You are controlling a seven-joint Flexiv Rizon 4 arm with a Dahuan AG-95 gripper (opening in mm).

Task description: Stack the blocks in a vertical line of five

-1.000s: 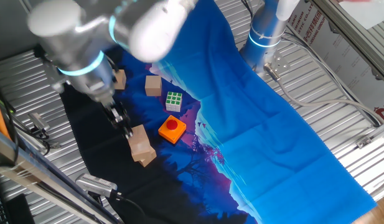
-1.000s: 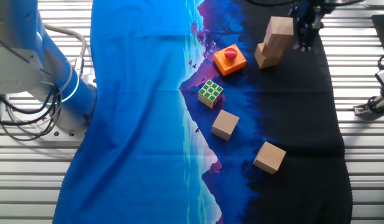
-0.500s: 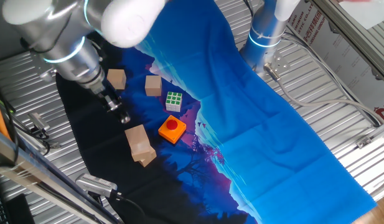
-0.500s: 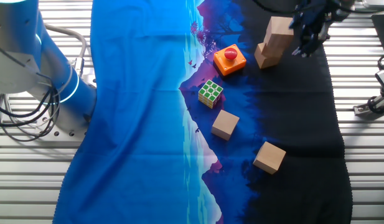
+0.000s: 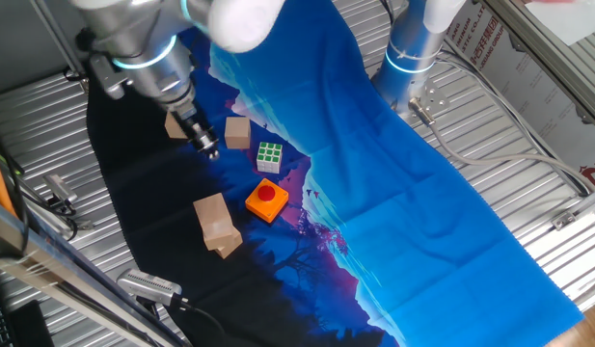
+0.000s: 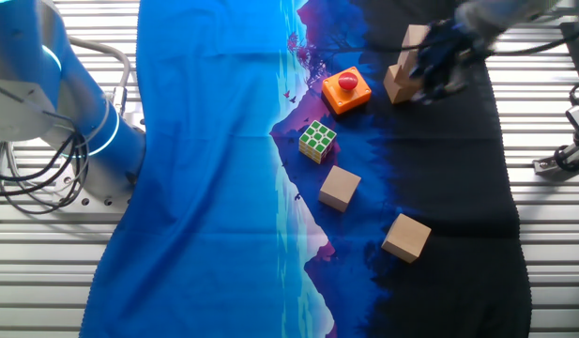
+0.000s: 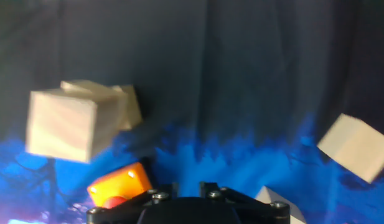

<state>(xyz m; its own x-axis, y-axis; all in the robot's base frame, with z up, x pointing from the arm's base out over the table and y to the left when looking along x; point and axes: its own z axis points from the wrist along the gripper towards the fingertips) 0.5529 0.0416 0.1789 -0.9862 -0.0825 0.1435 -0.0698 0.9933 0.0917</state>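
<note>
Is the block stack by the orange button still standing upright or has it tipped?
Upright. The stack stands next to the orange button, upper blocks resting on a skewed bottom one; the hand is away from it.

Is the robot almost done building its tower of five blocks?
Partly. Done: a short tower stands, looking like three blocks, though the exact count is hard to tell. In hand: nothing visible; the gripper hangs above the cloth, away from the tower. Left: one loose block and a second loose block lie apart, not yet stacked.
</note>
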